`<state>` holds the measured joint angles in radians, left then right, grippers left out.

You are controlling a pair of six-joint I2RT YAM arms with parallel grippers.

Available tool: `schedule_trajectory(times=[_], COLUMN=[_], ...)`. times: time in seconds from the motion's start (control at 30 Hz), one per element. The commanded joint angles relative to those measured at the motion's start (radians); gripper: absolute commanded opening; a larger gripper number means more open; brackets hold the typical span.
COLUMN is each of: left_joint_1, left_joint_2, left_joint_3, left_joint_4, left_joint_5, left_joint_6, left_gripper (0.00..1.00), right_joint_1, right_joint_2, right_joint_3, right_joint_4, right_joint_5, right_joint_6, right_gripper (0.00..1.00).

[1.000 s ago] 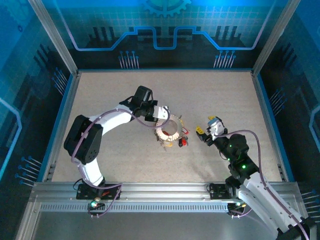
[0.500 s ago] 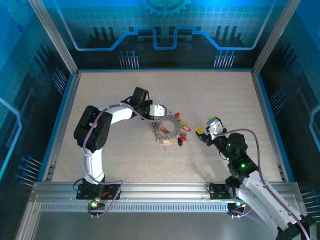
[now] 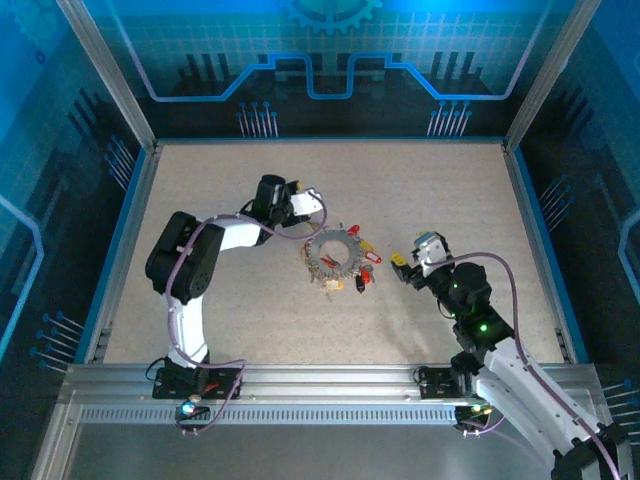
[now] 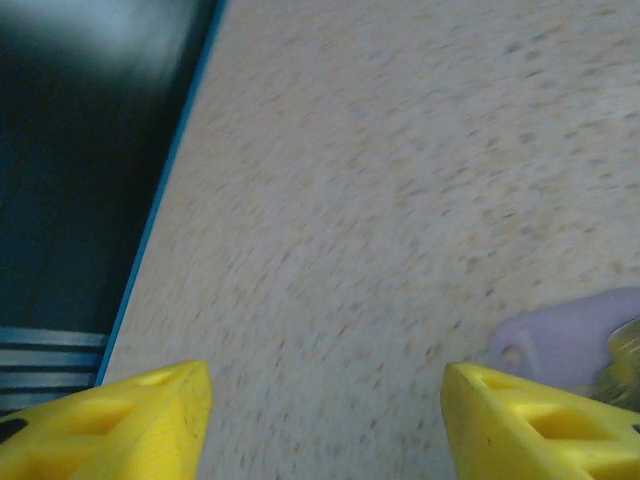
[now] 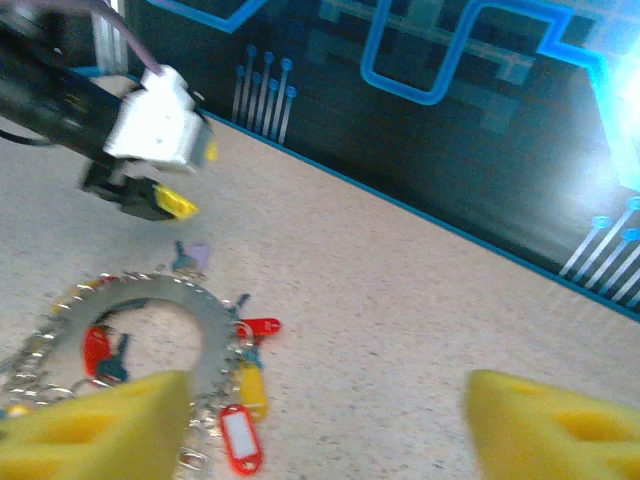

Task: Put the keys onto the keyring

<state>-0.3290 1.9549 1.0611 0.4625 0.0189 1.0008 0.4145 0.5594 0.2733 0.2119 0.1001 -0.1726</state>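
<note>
- A speckled beige table (image 3: 450, 190) sits inside blue-lit walls (image 3: 330, 100).
- The keyring (image 3: 335, 252) lies flat at centre, keys (image 3: 366, 262) fanning at its 3 o'clock.
- Left end effector (image 3: 312, 205), at its 11 o'clock: spread, empty.
- Right end effector (image 5: 325, 410), at 3 o'clock: spread, empty.

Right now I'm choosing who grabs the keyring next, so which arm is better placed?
Right, probably: the right gripper is open and faces the keyring, keys just ahead of it. The left gripper, also open, looks at mostly bare table.

High rear overview, two low close wrist views; common ground: table
</note>
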Motion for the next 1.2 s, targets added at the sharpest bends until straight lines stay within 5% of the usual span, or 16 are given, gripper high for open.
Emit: schedule_trajectory(times=[0.0, 0.13, 0.37, 0.57, 0.97, 1.0, 1.1, 1.17], left_joint_1=[0.024, 0.036, 0.051, 0.065, 0.131, 0.169, 0.230, 0.275], left_joint_2=[-0.184, -0.421, -0.728, -0.849, -0.614, -0.584, -0.547, -0.516], left_joint_3=[-0.131, -0.337, -0.595, -0.769, -0.816, -0.803, -0.753, -0.785], left_joint_4=[0.259, 0.285, 0.101, 0.131, 0.475, 0.495, 0.440, 0.541], left_joint_5=[-0.095, -0.082, -0.106, -0.107, -0.100, -0.010, 0.002, 0.025], left_joint_6=[-0.309, -0.554, -0.632, -0.674, -0.750, -0.786, -0.851, -0.898], left_gripper=[0.68, 0.99, 0.99, 0.99, 0.99, 0.99, 0.99, 0.99], right_joint_1=[-0.037, -0.080, -0.098, -0.107, -0.192, -0.200, -0.201, -0.187], right_joint_2=[-0.020, -0.044, -0.011, 0.076, 0.387, 0.436, 0.573, 0.632], right_joint_3=[0.002, -0.030, -0.092, -0.135, -0.159, -0.150, -0.089, -0.040], right_joint_4=[0.030, 0.041, 0.111, 0.182, 0.501, 0.541, 0.587, 0.574], right_joint_5=[0.133, 0.163, 0.183, 0.200, 0.093, 0.043, -0.085, -0.049], right_joint_6=[0.023, 0.088, 0.130, 0.107, 0.094, 0.082, 0.032, 0.020], right_gripper=[1.00, 1.00, 1.00, 1.00, 1.00, 1.00, 1.00, 1.00])
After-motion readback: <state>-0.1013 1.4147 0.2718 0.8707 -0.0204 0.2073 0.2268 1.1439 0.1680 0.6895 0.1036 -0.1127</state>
